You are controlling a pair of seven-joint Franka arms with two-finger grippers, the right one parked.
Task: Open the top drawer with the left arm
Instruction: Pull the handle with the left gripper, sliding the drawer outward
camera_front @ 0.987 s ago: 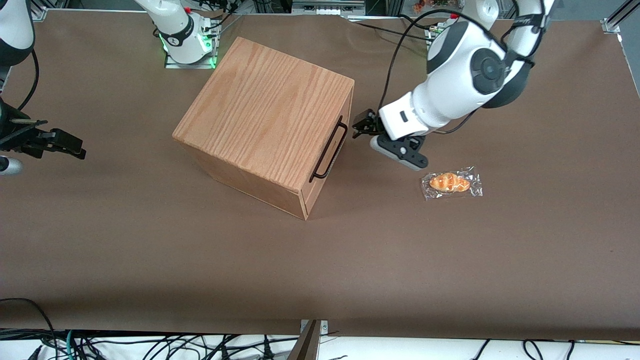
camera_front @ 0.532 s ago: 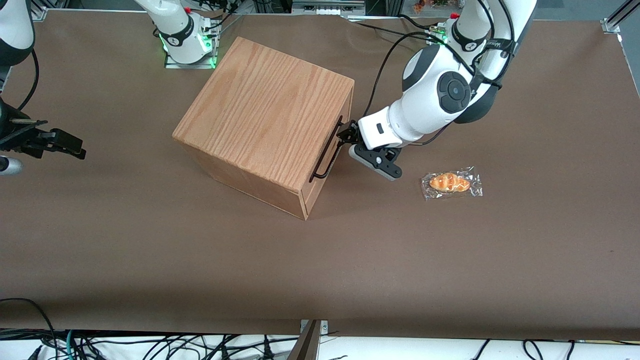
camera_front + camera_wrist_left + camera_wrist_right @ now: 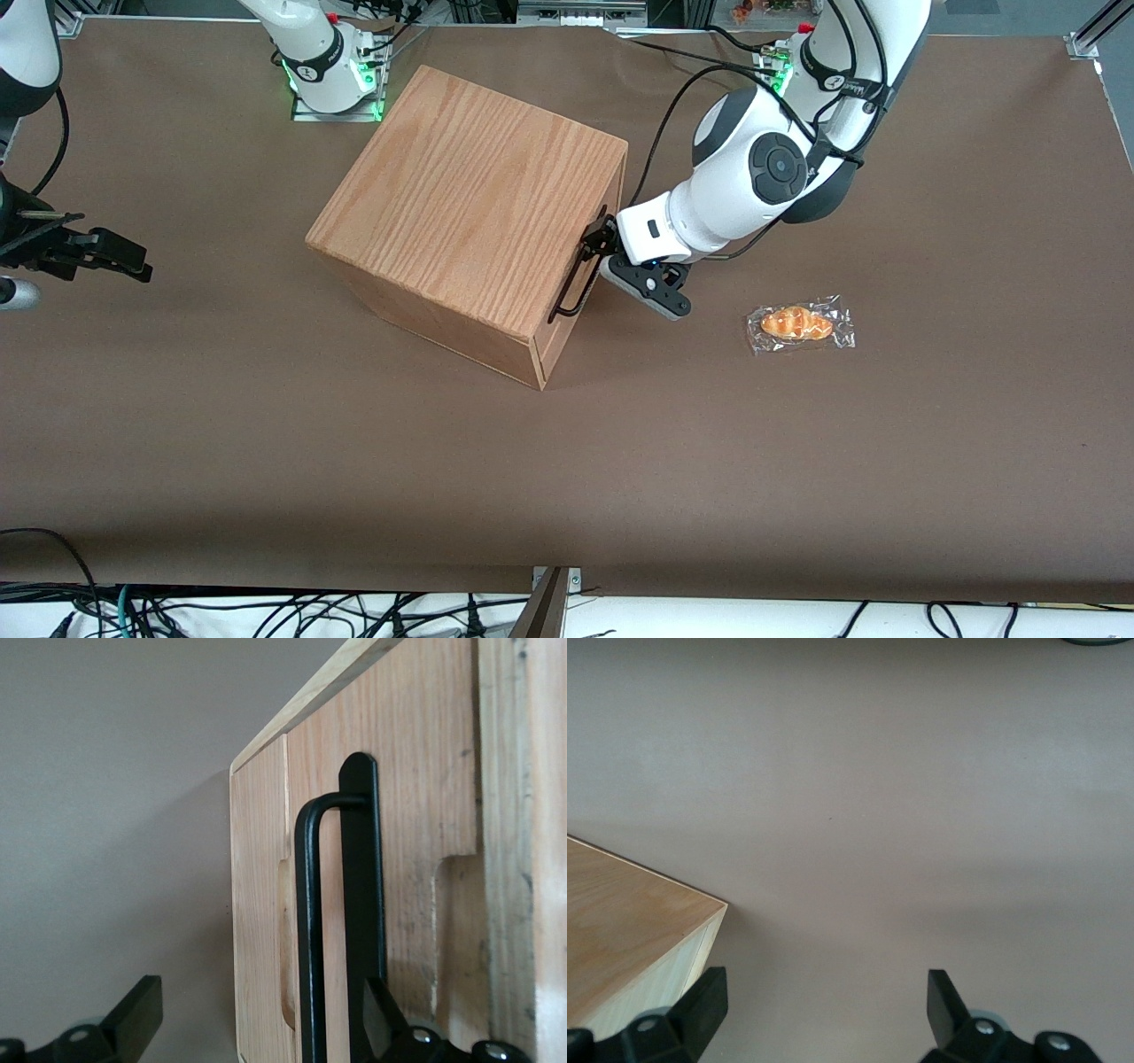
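The oak-grain cabinet (image 3: 478,199) stands on the brown table, its front turned toward the working arm's end. The top drawer (image 3: 416,788) is shut, flush with the cabinet front. Its thin black wire handle (image 3: 580,270) runs along the front just under the top edge and also shows in the left wrist view (image 3: 307,930). The white left arm (image 3: 753,177) reaches down in front of the drawer. Its gripper (image 3: 595,239) is open at the handle's end farther from the front camera. In the left wrist view the gripper (image 3: 257,1019) has its black fingertips (image 3: 135,1014) standing one on each side of the handle bar.
A wrapped bread roll (image 3: 800,324) lies on the table toward the working arm's end, nearer the front camera than the gripper. The arm bases (image 3: 332,66) stand at the table's back edge. The cabinet's corner shows in the right wrist view (image 3: 638,948).
The left arm has swung toward the cabinet front. Its gripper has gone from a gap away from the handle to straddling the handle bar. The drawer has not moved.
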